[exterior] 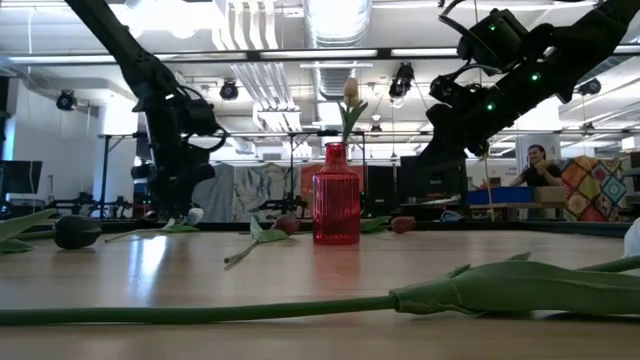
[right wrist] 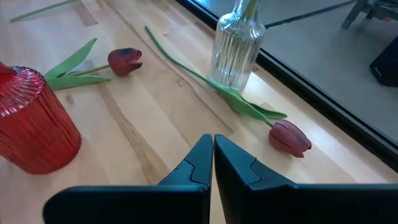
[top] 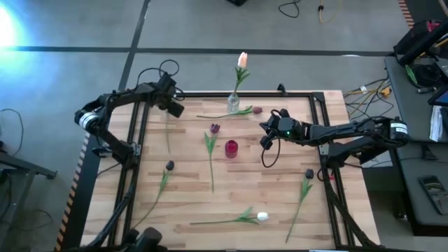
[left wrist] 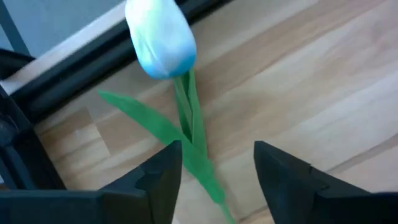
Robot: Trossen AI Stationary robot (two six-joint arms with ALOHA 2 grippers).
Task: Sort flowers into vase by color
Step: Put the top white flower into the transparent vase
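Hovering, left pincer (left wrist: 214, 165): fingers spread wide and empty above a white tulip (left wrist: 160, 34) that lies flat on the worktop (top: 189, 189) near its far left corner.
Right pincer (right wrist: 212, 155): fingers pressed together, nothing held, near the clear vase (right wrist: 235, 46) and the red vase (right wrist: 31, 121).
Flowers, whereabouts: one peach tulip (top: 242, 60) stands in the clear vase; a maroon tulip (right wrist: 289, 138) lies just beside it; a dark tulip (right wrist: 124, 60) and others lie scattered over the boards.
Handling, judged: very light, stem thin and springy, head soft and easily crushed, leaves floppy.
Hold point, judged: mid-stem (left wrist: 198, 146), just below the leaf fork, fingers set across it; avoid the head.
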